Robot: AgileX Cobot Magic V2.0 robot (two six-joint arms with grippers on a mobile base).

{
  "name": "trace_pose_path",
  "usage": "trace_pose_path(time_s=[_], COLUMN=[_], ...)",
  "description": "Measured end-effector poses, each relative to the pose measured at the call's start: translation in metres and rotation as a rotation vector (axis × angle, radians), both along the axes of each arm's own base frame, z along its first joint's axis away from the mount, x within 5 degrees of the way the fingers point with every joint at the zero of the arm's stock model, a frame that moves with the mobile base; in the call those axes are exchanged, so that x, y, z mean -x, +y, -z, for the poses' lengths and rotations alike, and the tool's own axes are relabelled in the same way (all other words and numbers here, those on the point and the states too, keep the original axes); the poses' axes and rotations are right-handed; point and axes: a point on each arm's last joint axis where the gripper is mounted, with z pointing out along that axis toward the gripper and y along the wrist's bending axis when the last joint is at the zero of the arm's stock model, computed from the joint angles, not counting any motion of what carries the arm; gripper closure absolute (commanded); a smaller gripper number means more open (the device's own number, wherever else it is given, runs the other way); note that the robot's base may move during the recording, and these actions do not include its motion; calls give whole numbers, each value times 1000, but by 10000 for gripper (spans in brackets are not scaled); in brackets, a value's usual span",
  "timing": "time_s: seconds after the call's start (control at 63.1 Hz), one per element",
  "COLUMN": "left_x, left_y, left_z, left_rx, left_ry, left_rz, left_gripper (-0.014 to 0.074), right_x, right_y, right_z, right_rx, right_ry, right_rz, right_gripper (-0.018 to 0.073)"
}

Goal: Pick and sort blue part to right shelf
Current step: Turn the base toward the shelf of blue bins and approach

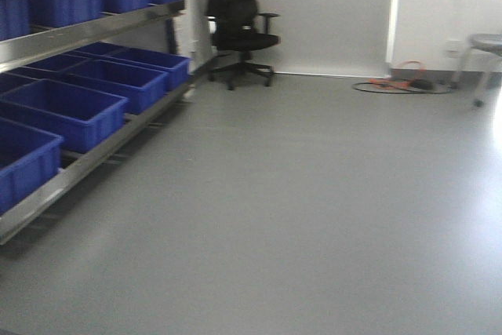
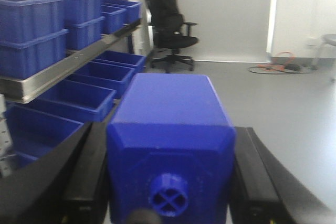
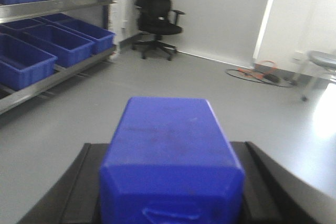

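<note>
1. Front view: neither claw shows here. The shelf (image 1: 86,33) runs along the left edge, its steel rails carrying blue bins (image 1: 67,111). Bare floor (image 1: 314,209) stretches out to a chair (image 1: 239,25) and some cables (image 1: 400,82). The picture is smeared, so we judge the base is travelling.

2. Left wrist view: the left claw (image 2: 170,177) pinches a blue block (image 2: 168,108), with its fingers (image 2: 92,177) flat against both side faces. The end facing the wrist bears a small round ring (image 2: 168,195), so we take this for the squatter piece, not the task's own. We judge that gripping its broad flat sides keeps it from twisting on the way. The shelf lies ahead and left of this claw, well apart.

3. Right wrist view: the right claw (image 3: 170,187) is pressed onto the blue part (image 3: 168,135), again by its flat sides. The sloped shoulders and the raised cap (image 3: 170,214) point back toward the wrist, and the picture's edge cuts the cap. The part hangs above the floor, with the shelf ahead and to the left of this claw, well apart. We judge the picking done and the sorting still open. The base must close on the shelf before this claw can reach over a bin.
</note>
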Motion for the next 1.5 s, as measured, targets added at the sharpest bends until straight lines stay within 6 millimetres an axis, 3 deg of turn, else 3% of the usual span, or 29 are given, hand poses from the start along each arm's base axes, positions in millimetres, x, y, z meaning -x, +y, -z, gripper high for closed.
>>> trace_pose_path(time_s=[1.505], left_x=[0], left_y=[0], left_z=[0], left_rx=[0], left_ry=[0], left_rz=[0], left_gripper=[209], right_x=[0], right_y=[0], right_z=[0], right_rx=[0], right_ry=[0], right_rz=[0], right_gripper=[135])
